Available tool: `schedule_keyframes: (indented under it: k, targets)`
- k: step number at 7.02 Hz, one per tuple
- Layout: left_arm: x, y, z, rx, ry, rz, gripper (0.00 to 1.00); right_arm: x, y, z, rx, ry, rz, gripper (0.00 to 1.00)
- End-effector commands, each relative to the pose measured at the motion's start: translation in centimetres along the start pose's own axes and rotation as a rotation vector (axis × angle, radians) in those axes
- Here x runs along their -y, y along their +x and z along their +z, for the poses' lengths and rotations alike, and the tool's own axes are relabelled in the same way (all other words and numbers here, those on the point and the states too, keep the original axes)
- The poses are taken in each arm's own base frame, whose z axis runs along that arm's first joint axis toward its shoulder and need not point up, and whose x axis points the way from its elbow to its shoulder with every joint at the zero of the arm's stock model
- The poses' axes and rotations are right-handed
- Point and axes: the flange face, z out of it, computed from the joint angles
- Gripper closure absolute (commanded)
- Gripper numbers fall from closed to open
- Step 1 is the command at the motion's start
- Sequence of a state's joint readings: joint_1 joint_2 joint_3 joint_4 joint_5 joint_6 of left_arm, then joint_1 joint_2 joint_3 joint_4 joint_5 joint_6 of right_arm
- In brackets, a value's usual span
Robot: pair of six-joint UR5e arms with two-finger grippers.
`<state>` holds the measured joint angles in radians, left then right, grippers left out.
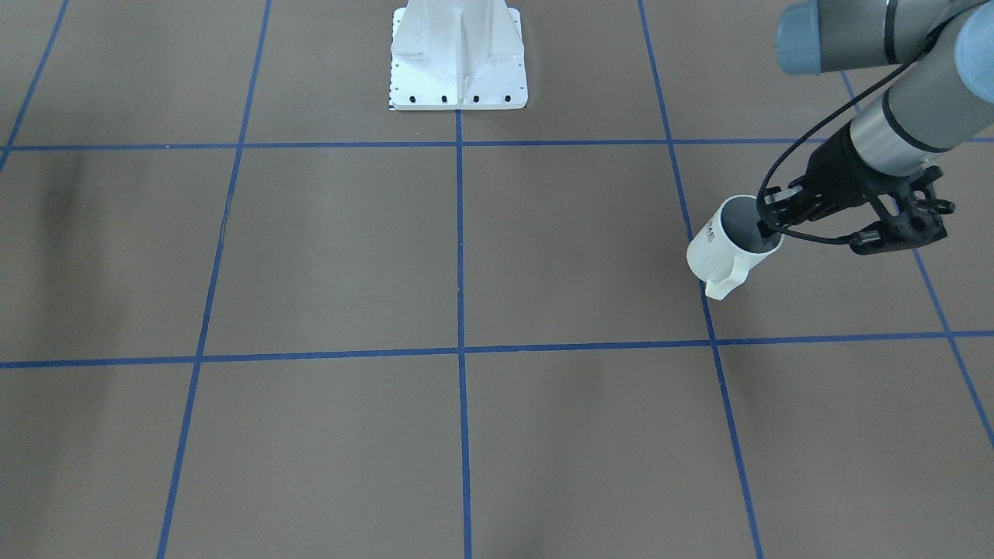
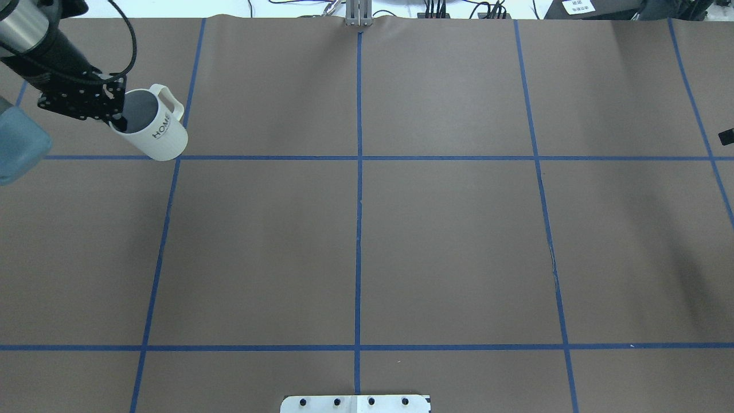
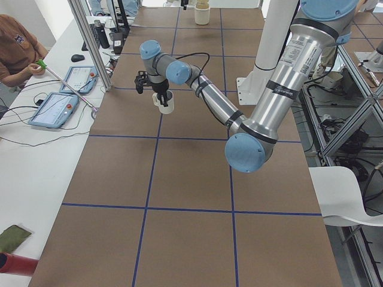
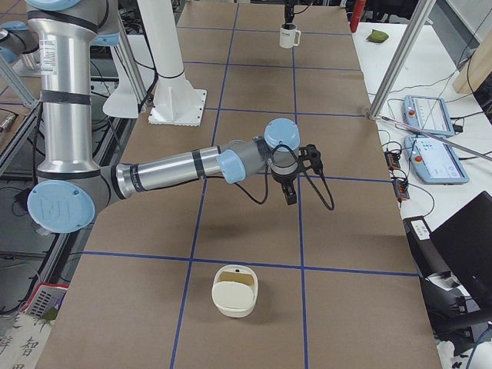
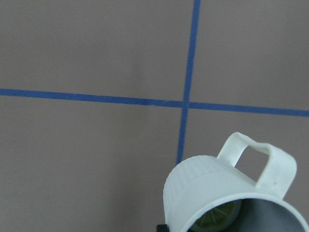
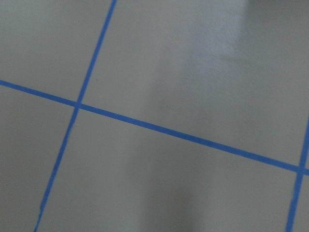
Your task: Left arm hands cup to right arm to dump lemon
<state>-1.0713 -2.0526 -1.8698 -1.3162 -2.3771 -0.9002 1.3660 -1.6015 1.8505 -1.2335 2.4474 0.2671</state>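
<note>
My left gripper point(image 1: 769, 221), wrapped in its black lattice bracket, is shut on the rim of the white cup point(image 1: 730, 248), with one finger inside the mouth. The cup point(image 2: 152, 129) hangs tilted above the table at the far left of the overhead view, handle pointing away from the robot and dark lettering on its side. The left wrist view looks into the cup point(image 5: 231, 198), where the yellow-green lemon point(image 5: 217, 218) lies inside. My right gripper point(image 4: 288, 188) hangs over the brown table far from the cup point(image 4: 289, 36); I cannot tell whether it is open or shut.
A cream basket-like container point(image 4: 234, 290) stands on the table near the right end. The white robot base point(image 1: 458, 62) sits at the table's edge. A side bench holds tablets point(image 3: 54, 109), and a person point(image 3: 15, 51) sits there. Blue tape lines grid the brown surface.
</note>
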Motion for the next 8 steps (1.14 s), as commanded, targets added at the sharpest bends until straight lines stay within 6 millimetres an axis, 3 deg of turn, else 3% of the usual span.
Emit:
schedule_keyframes:
  k: [1,2,4,5,6,8]
  targets:
    - [-2.6,9.4,-0.6,-0.053,-0.019,-0.069,1.0,1.0,-7.1,3.9,0.068,0.106,-0.09,0.01]
    - [-2.0,12.6,-1.4,-0.067,-0.016,-0.106,1.0,1.3,-10.2,5.9,0.055,0.179,-0.136,0.01]
    - [-0.7,20.5,-0.3,-0.054,-0.051,-0.263,1.0,2.0,-14.2,6.6,0.115,0.284,-0.162,0.01]
    - [0.0,23.6,-0.4,-0.046,-0.06,-0.328,1.0,3.4,-17.1,7.1,0.141,0.332,-0.16,0.01]
    - [0.1,25.6,0.3,-0.033,-0.075,-0.404,1.0,3.9,-20.9,8.5,0.117,0.412,-0.178,0.01]
    - [-0.5,28.2,0.6,-0.025,-0.091,-0.468,1.0,1.6,-28.1,12.9,0.073,0.564,-0.168,0.01]
